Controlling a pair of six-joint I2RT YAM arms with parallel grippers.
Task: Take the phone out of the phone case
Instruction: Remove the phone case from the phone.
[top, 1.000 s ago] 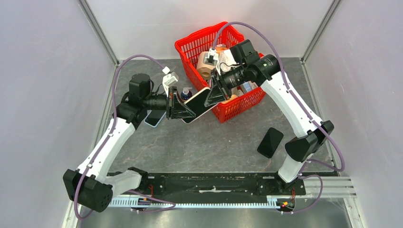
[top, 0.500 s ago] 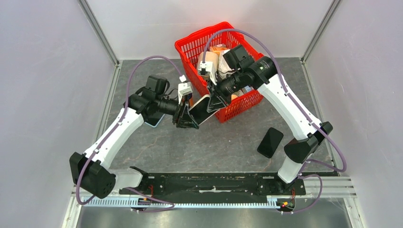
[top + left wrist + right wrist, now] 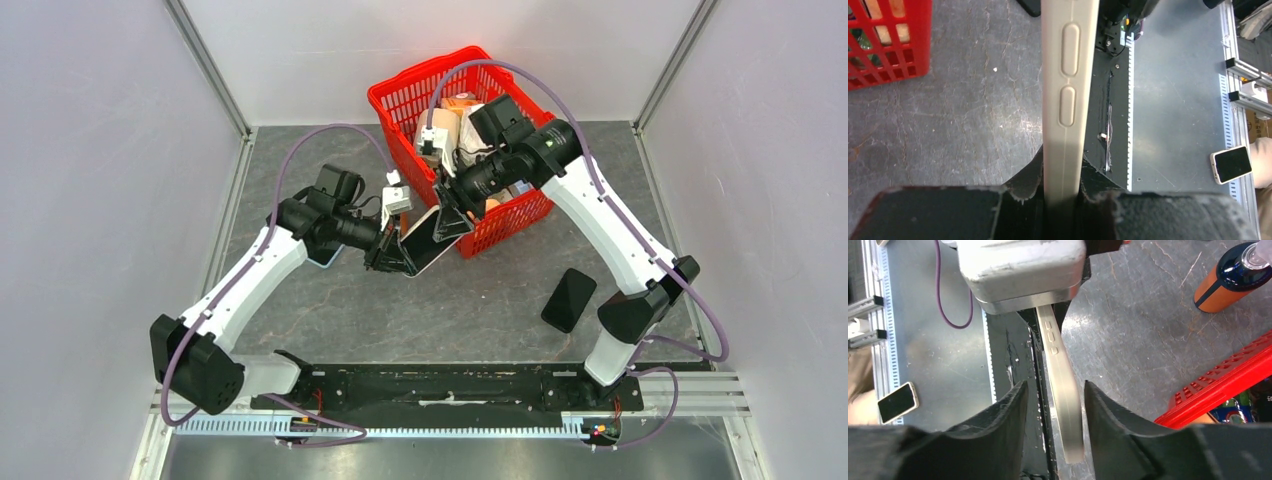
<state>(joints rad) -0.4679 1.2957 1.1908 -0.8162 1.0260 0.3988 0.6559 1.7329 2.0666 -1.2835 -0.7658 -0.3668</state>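
The phone, dark face up in its cream case (image 3: 428,240), hangs in the air in front of the red basket. My left gripper (image 3: 392,256) is shut on the case's lower end. In the left wrist view the case's edge with its side buttons (image 3: 1070,75) runs up from between my fingers (image 3: 1023,187). My right gripper (image 3: 450,216) is at the case's upper end. In the right wrist view its fingers (image 3: 1003,415) stand open on either side of the case's rounded end (image 3: 1065,390), with a gap on both sides.
The red basket (image 3: 392,95), full of items, stands at the back centre. A black phone (image 3: 568,299) lies on the table at the right. A light-coloured phone (image 3: 324,256) lies under my left arm. An orange and blue bottle (image 3: 1230,277) stands near the basket.
My left arm has swung in toward the basket and turned its wrist, carrying the cased phone a little lower and to the right. My right gripper has stayed at the phone's upper end.
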